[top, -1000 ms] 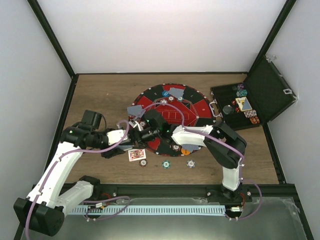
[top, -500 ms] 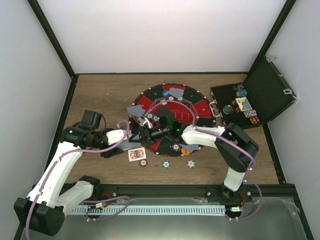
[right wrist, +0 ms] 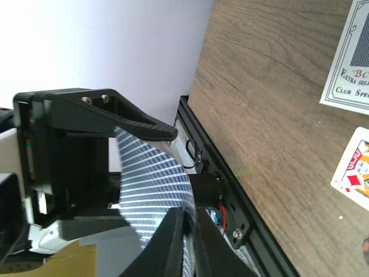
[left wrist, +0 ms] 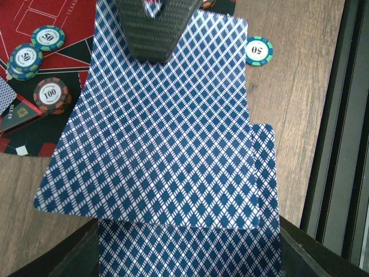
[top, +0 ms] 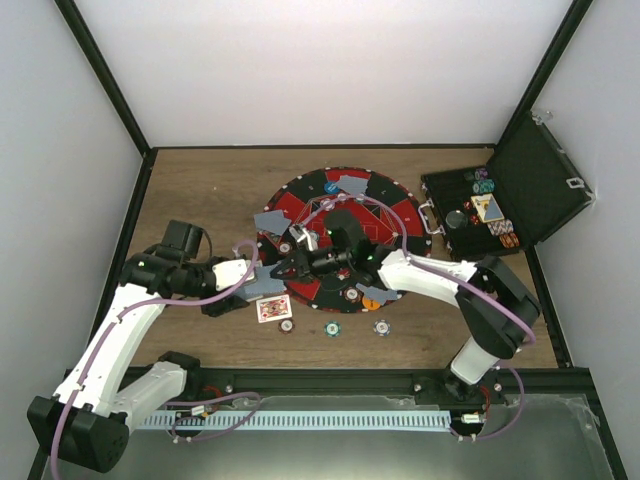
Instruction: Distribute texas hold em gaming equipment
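Note:
My left gripper (top: 256,279) is shut on a stack of blue-backed playing cards (left wrist: 190,231) just off the near left edge of the round mat. The top card (left wrist: 155,133) lies skewed on the stack. My right gripper (right wrist: 193,231) reaches in from the right and is shut on that top card's far edge; one of its black fingers (left wrist: 153,29) shows at the top of the left wrist view. A face-up card (top: 274,308) lies on the wood below. Three chips (top: 331,327) sit in a row near the front. More chips (left wrist: 52,95) rest on the mat.
The red and black round mat (top: 400,215) lies mid-table with face-down cards (top: 350,183) at its rim. An open black case (top: 500,205) with chips and cards stands at the right. A printed card (right wrist: 346,57) lies on the wood. A black rail (left wrist: 346,144) bounds the near edge.
My right arm has raised its gripper a little and shut it on the top card. The left arm and the stack have stayed still.

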Available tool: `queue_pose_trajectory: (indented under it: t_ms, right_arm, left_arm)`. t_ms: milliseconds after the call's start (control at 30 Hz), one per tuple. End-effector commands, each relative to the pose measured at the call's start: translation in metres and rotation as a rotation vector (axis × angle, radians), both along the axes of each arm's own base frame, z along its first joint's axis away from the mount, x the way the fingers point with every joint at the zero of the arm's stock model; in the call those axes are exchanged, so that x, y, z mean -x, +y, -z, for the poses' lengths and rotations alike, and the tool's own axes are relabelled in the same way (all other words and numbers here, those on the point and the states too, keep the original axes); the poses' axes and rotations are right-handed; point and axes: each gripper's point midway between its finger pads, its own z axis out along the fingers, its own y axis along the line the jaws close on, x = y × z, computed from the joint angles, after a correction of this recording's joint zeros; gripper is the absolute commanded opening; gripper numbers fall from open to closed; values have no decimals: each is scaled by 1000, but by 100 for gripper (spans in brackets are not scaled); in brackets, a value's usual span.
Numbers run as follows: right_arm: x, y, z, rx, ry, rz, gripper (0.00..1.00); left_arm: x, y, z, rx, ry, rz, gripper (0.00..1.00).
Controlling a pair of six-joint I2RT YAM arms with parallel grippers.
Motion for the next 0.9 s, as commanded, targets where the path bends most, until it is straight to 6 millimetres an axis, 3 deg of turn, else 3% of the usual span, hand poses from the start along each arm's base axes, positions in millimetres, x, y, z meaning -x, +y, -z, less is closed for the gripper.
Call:
queue_pose_trajectory:
  t_ms: [0, 200, 367, 467, 633, 733, 867]
  right_arm:
    - [-2, -7, -16, -3, -29, 25, 2]
    - [-12, -30, -28, 4, -68, 58, 1]
    - [-39, -58, -32, 80, -171, 96, 1]
    - [-65, -79, -19, 242, -251, 145, 1]
    - [-132, -114, -1, 600, -499, 317, 1]
    - [-177, -140, -6, 799, -702, 469, 1]
    - [-214, -148, -13, 1059, -1011, 531, 1]
  left_arm:
    - [-1, -7, -11, 45, -37, 31, 4]
    - [-1, -5, -11, 33, -42, 29, 4]
    - [-1, -4, -9, 29, -36, 25, 4]
    - [-1, -4, -9, 26, -33, 24, 4]
    - [0, -4, -10, 26, -30, 19, 4]
    - [0, -3, -9, 23, -27, 12, 4]
    - [1, -2, -8, 18, -22, 8, 4]
